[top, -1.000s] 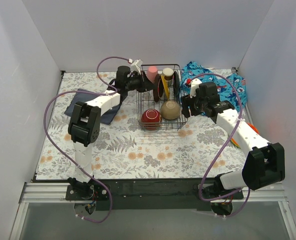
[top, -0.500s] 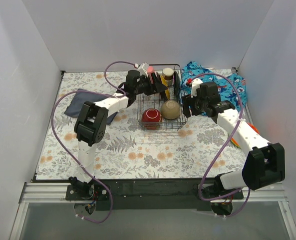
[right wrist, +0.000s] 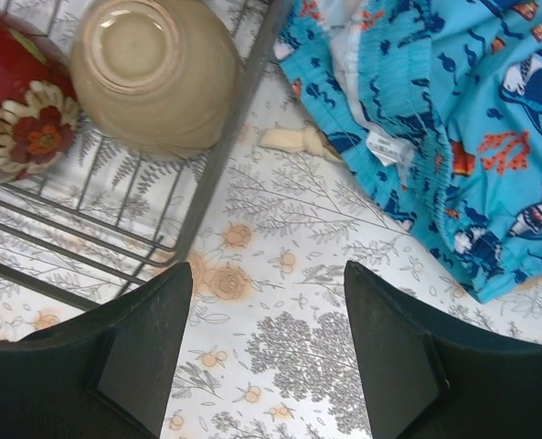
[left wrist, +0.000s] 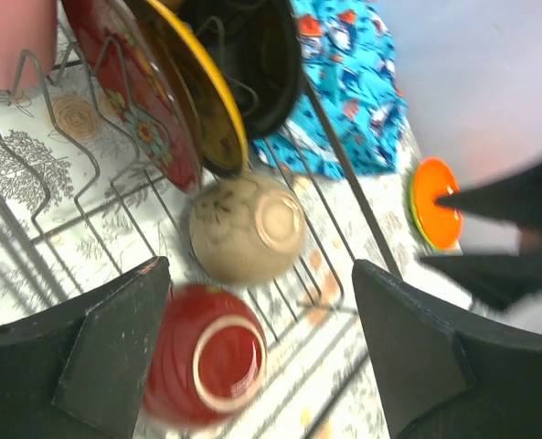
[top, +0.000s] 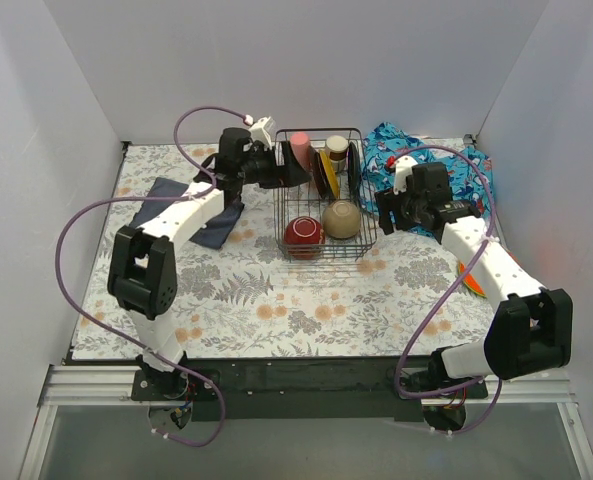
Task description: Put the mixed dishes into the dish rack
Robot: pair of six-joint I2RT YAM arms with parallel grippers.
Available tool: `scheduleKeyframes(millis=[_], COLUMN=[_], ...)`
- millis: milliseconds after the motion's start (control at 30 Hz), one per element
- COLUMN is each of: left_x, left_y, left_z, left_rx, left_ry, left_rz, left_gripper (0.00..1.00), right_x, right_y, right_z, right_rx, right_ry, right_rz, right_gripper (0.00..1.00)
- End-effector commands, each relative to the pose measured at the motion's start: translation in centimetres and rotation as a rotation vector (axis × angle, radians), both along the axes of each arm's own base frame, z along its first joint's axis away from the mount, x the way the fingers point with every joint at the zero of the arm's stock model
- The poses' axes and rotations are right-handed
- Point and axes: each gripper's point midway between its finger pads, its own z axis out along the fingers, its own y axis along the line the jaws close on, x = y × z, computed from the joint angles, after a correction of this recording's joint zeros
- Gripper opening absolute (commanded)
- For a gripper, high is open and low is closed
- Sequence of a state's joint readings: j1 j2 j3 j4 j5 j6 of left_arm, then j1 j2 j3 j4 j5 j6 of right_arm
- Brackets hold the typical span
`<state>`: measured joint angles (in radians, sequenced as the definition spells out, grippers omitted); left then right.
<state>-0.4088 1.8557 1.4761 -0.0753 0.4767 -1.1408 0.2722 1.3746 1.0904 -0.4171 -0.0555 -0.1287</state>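
The black wire dish rack (top: 321,195) stands mid-table. It holds a pink cup (top: 301,150), a metallic cup (top: 336,148), upright plates (top: 324,172), a tan bowl (top: 342,219) and a dark red bowl (top: 302,234). Both bowls lie upside down (left wrist: 248,229) (left wrist: 207,361). My left gripper (left wrist: 261,338) hovers open at the rack's back left, holding nothing. By the rack's right side my right gripper (right wrist: 269,347) hangs open and empty over the tablecloth. An orange plate (left wrist: 435,201) lies on a green one at the right, half hidden under the right arm (top: 471,275).
A blue patterned cloth (top: 446,170) is bunched at the back right, just beyond the right gripper. A dark navy cloth (top: 191,205) lies left of the rack under the left arm. White walls close in three sides.
The left gripper opened, let go of the dark red plate inside the rack and drew back to the left. The right gripper shifted slightly right.
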Motion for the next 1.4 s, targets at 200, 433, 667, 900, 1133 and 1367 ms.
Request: scheduleKeyframes(millis=[200,433,667,900,1133,1367], left_x=[-9.5,-7.9,-8.0,-6.7,-4.2,-4.3], left_y=[4.7,9.2,9.9,10.8,13.1,13.6], left_z=[2.4,2.6,2.3,1.6,0.5,2.5], left_rx=[0.082,0.214,0.251,0.34,0.51,0.517], left_ry=[-0.022,-0.114,-0.116,-0.11,-0.137,-0.198], left_rz=[-0.166,-0.003,0.005,0.008,0.032,0.046], left_gripper=[0.81,0.81,0.81,0.81,0.81,0.81], right_x=[-2.8,-6.7,-7.8,-8.2,-9.6,-11.7], right_y=[-11.3,-17.3,-18.5,-20.2,-21.8,-21.4], right_z=[-1.3,-4.9,-8.7,-11.3,-14.7,-15.7], right_rx=[-0.199,-0.342,-0.39,-0.447,-0.456,-0.426], right_ry=[0.116,0.247,0.283,0.291,0.388,0.448], right_rz=[-0.179,-0.226,-0.24,-0.27,-0.313,-0.269], right_gripper=[0.77,0.79,0.8,0.8,0.73,0.16])
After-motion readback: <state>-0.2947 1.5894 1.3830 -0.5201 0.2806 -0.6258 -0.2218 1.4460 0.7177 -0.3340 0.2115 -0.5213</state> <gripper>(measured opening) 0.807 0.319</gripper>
